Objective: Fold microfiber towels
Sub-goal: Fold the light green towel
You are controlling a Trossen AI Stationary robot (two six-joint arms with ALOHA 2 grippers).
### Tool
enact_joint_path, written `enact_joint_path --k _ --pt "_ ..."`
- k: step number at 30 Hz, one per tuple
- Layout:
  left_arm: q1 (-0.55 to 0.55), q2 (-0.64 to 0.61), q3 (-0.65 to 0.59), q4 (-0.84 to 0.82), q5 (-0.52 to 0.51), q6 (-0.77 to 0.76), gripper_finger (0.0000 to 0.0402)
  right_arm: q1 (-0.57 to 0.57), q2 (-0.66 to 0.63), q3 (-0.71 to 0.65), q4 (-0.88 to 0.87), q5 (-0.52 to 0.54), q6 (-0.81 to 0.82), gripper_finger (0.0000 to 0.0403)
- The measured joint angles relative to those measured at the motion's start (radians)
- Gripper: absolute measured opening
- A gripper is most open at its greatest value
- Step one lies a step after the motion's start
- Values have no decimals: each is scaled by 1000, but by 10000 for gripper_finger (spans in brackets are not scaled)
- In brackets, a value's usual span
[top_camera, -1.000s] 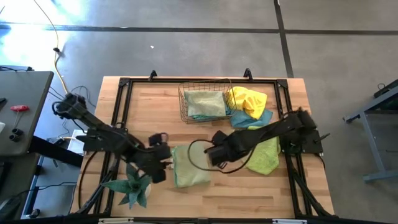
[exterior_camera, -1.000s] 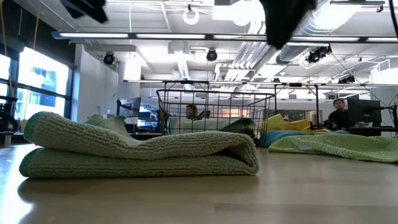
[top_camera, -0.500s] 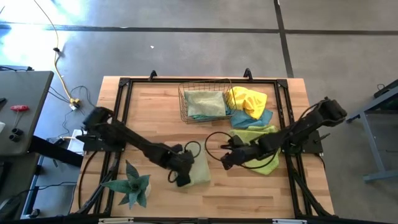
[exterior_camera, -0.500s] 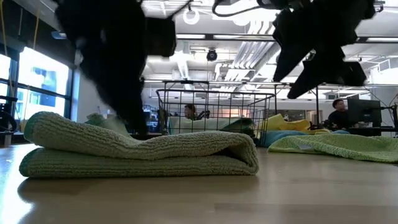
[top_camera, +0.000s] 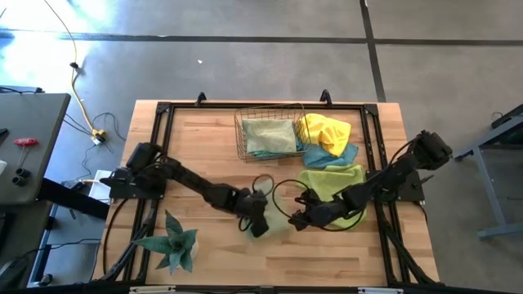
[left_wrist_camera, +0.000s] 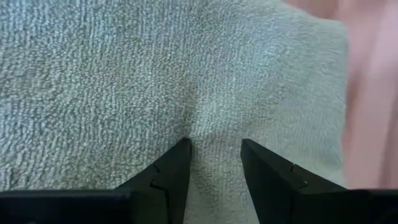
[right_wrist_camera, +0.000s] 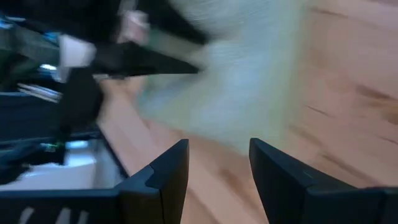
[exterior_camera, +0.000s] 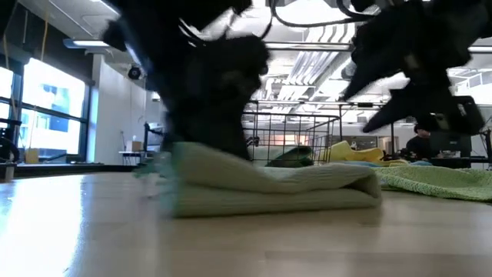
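A folded pale green microfiber towel (top_camera: pixel 279 219) (exterior_camera: pixel 277 188) lies flat on the wooden table between my two grippers. My left gripper (top_camera: pixel 260 225) (left_wrist_camera: pixel 214 148) is down on its top at the left end, fingers apart. My right gripper (top_camera: pixel 297 220) (right_wrist_camera: pixel 217 152) is open and hangs just right of the towel's right end (exterior_camera: pixel 369 185), touching nothing. A lime green towel (top_camera: pixel 337 184) lies spread at the right. Yellow (top_camera: pixel 324 131) and light blue (top_camera: pixel 341 156) towels lie heaped beside the basket. My left gripper sets its two parted fingertips (left_wrist_camera: pixel 181 149) on the folded towel's top face (left_wrist_camera: pixel 199 118), near its left end. It comes slanting down from the table's left. Nothing is pinched between the fingers. The towel lies flat on the table under them.
A copper wire basket (top_camera: pixel 242 139) with a folded pale green towel (top_camera: pixel 270 135) inside stands at the far middle. A spiky green plant (top_camera: pixel 173 245) stands at the near left. Black rails (top_camera: pixel 163 122) frame the table. Bare wood lies along the near edge.
Both grippers have come down toward the table. My left gripper has gone toward the table's right edge onto the folded towel, and the towel has slid along the table to the right, still folded. My right gripper has rolled and sunk beside the towel's right end.
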Motion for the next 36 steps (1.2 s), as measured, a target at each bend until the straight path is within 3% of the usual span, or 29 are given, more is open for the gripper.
enact_joint_path --k 7,16,23,26,33,36 --pt "83 -10 23 11 -45 58 135 19 49 2 163 30 34 161" --pt "93 -55 73 -18 139 221 135 28 165 7 148 246 36 161" --pt "29 -96 71 -113 203 336 136 -19 220 10 10 232 -35 161" --pt "-8 -96 69 -179 207 402 136 -44 207 11 -57 229 -192 161" --pt "-73 -95 24 -111 117 535 136 -125 188 7 -83 208 -848 161" --pt "-80 -95 24 -102 75 542 136 -165 188 7 -75 208 -981 161"
